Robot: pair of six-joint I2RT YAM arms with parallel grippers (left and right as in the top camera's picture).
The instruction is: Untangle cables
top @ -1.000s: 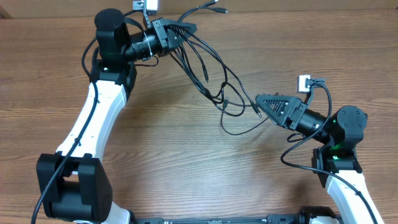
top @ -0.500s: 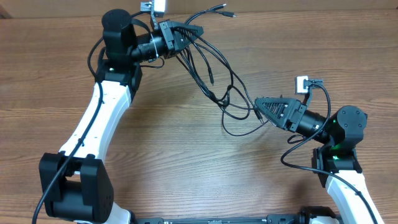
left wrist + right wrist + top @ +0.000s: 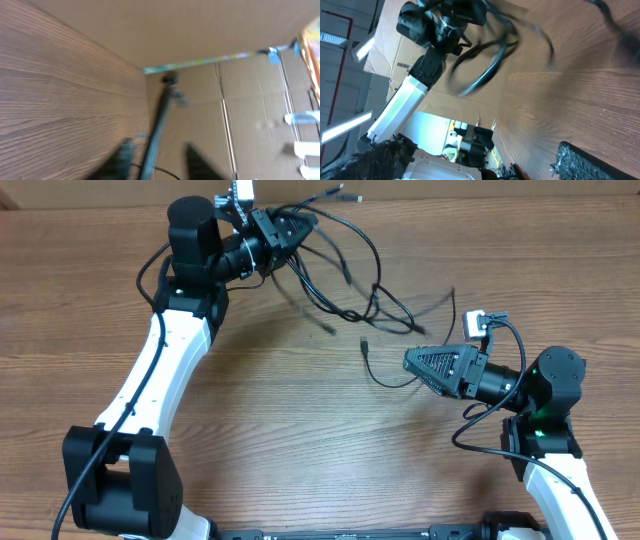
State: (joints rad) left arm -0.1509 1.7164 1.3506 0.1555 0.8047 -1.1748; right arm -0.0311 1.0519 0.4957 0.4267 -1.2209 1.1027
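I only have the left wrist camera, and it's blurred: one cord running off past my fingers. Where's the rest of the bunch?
Observer: The cables fan rightward from the left gripper, which is at the far edge of the table, and reach toward its middle.
Operator: What's the right gripper doing?
Observer: The right gripper is open and points left, on the near side of the bunch's right end.

My rig: white links, black joints.
Left arm (image 3: 150, 375) white-shelled, black motor housings; right gripper (image 3: 410, 361) black, ribbed.
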